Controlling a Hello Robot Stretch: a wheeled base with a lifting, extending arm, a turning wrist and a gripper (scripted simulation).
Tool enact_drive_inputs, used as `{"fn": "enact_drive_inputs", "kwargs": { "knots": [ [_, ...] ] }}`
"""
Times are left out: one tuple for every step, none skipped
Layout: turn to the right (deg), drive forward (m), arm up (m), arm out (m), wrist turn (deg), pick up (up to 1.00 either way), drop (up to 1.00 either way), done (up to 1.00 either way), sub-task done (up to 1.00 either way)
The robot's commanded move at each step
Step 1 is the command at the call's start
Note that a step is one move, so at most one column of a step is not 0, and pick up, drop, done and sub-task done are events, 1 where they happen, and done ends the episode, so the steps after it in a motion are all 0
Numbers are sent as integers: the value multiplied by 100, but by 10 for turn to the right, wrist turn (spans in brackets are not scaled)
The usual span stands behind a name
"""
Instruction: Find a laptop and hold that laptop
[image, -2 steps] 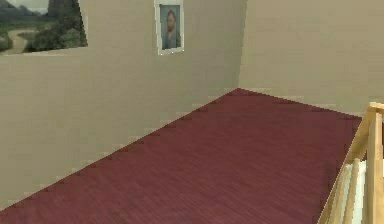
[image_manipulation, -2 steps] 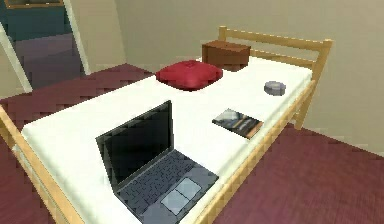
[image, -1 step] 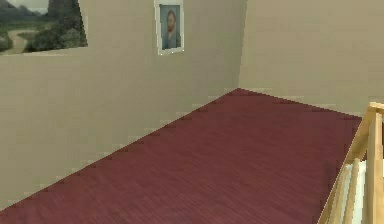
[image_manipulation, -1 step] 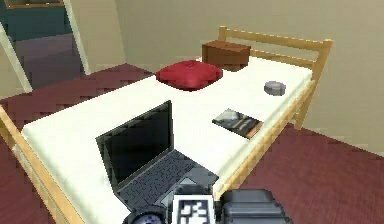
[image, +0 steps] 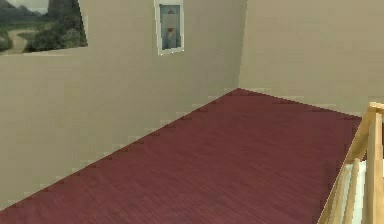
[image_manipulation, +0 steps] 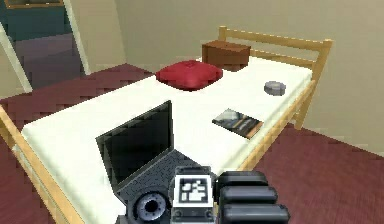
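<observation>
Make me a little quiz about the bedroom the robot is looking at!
1. True or false: the laptop stands open on the bed.
2. Which thing lies nearest the red pillow? A: the brown box. B: the book. C: the grey round thing.
3. Fill in: in the forward view, ___ pictures hang on the wall.

Key: 1 true; 2 A; 3 two.
</observation>
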Motion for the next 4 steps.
{"fn": "enact_drive_inputs", "kwargs": {
  "knots": [
    [0,0,0,0,450,0,0,0,0],
    [0,0,0,0,450,0,0,0,0],
    [0,0,0,0,450,0,0,0,0],
    [0,0,0,0,270,0,0,0,0]
  ]
}}
